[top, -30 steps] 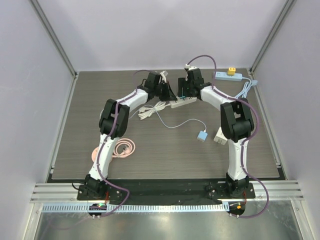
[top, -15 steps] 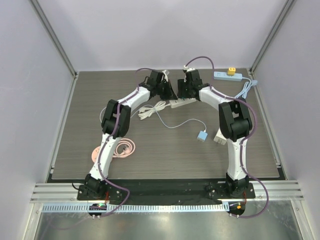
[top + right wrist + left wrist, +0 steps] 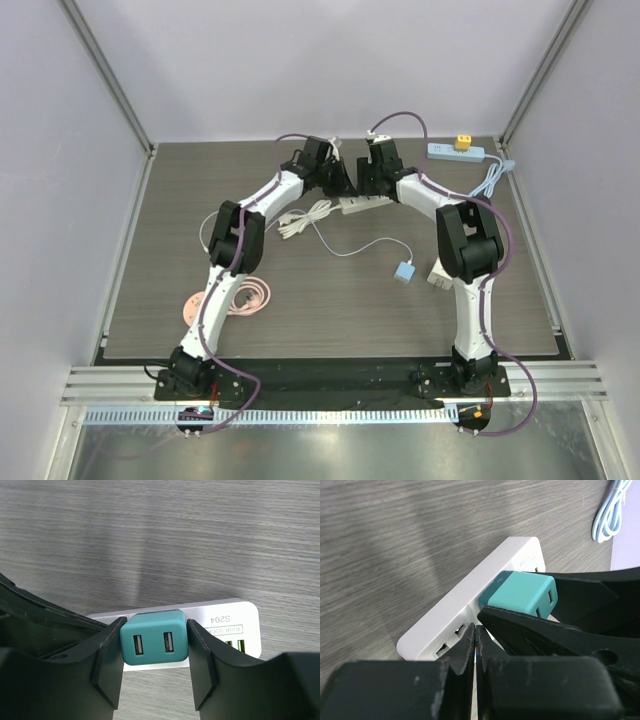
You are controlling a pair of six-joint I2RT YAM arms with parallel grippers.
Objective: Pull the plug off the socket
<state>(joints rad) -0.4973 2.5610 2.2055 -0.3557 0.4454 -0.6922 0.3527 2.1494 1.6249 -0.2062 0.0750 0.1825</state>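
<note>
Gripping: right gripper (image 3: 154,654) clamped on the teal plug (image 3: 154,642), one finger flat against each side.
Plug location: seated in the white power strip (image 3: 235,614), far centre of the table (image 3: 330,290), between the two wrists.
Plug face: two flat-blade socket slots side by side, no writing on it.
Left gripper (image 3: 475,630): fingers pressed together, tips on the strip just beside the plug.
Strip text: "S204" printed on the end, upside down in the right wrist view; small boxed line under it starts "4USB", rest too small to be sure.
Strip extras: green USB ports (image 3: 235,644) near that end.
Background: light blue cable (image 3: 612,510) coiled at the table's right edge.
</note>
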